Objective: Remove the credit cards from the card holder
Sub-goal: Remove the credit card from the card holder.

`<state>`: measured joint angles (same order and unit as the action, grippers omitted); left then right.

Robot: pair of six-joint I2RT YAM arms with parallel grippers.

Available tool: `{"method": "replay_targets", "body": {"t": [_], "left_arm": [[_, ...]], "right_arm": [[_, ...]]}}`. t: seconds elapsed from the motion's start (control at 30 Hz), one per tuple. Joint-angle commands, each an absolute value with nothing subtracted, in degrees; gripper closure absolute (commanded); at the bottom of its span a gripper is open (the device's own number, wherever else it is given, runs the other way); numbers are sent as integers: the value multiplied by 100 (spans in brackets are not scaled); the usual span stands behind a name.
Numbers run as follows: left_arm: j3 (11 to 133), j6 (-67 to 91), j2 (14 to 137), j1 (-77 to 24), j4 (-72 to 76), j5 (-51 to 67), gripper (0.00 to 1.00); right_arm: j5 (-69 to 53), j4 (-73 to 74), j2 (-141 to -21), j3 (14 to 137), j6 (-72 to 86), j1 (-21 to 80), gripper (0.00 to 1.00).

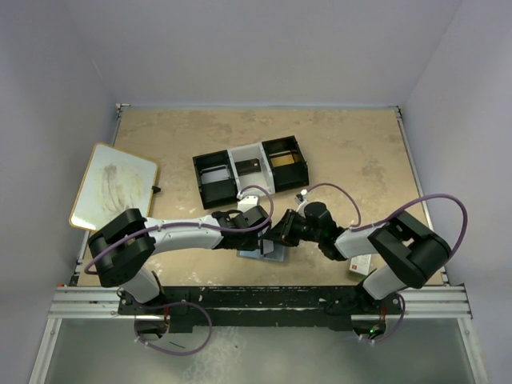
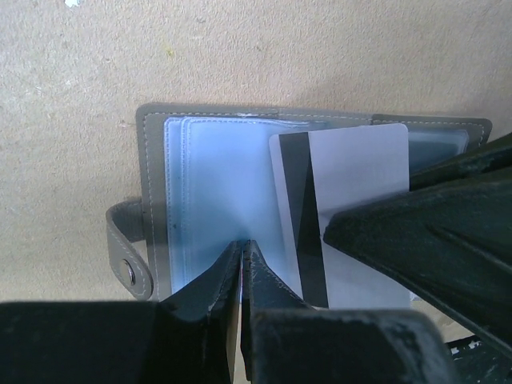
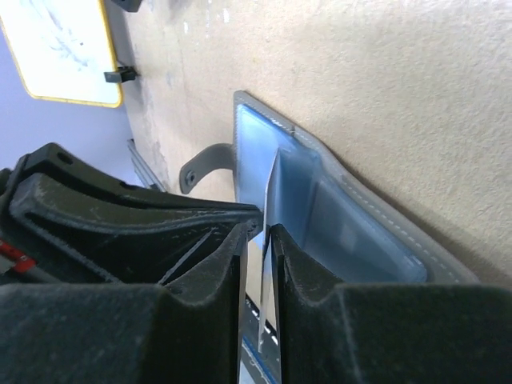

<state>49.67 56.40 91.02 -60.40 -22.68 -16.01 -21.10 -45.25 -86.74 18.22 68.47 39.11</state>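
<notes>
**Spotter:** Start at your far left. What lies there?

**Observer:** From above, you have a yellow-edged white board [image 1: 112,186] at about ten o'clock from the card holder [image 1: 260,254]. It sits well apart from the holder on the table [image 1: 360,152].

**Spotter:** And your left gripper?

**Observer:** Your left gripper [image 2: 242,250] reaches in from nine o'clock. Its jaws are squeezed down to a sliver over the holder's pale blue inner face, and what looks like a thin leaf of that lining is pinched between them.

**Spotter:** Where is the holder itself?

**Observer:** It lies open and flat near the table's front edge, between your two arms. Its strap [image 2: 126,248] and snap stick out on the left in the left wrist view. The black-and-white tray [image 1: 250,170] stands at twelve o'clock from it, near but not touching.

**Spotter:** Any card showing?

**Observer:** You have one white card [image 2: 352,180] with a black stripe over the holder's right panel. In the right wrist view it stands edge-on, lifted off the lining.

**Spotter:** Your right gripper?

**Observer:** Your right gripper [image 3: 266,234] comes in from three o'clock, with its jaws closing on that card.

**Spotter:** Farther right?

**Observer:** A small white-and-red box [image 1: 360,264] lies at three o'clock, partly hidden by your right arm.
</notes>
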Motion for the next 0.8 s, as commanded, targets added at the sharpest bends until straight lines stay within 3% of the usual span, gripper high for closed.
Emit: {"method": "replay_targets", "body": {"t": [0.0, 0.23, 0.53, 0.77], "left_arm": [[4911, 5616, 8902, -6051, -2157, -1554, 100], [4888, 5638, 8894, -6049, -2198, -1597, 100], [4876, 5685, 8695, -6054, -2275, -1795, 100], [4965, 5642, 8445, -6058, -2260, -1854, 97]], "right_arm": [[-2019, -4386, -8836, 2004, 6730, 3979, 82], [-1701, -3928, -8436, 2014, 6626, 3982, 100], [-888, -2676, -7235, 1980, 6530, 3984, 100], [-988, -2321, -6613, 1837, 6520, 3988, 100]]}}
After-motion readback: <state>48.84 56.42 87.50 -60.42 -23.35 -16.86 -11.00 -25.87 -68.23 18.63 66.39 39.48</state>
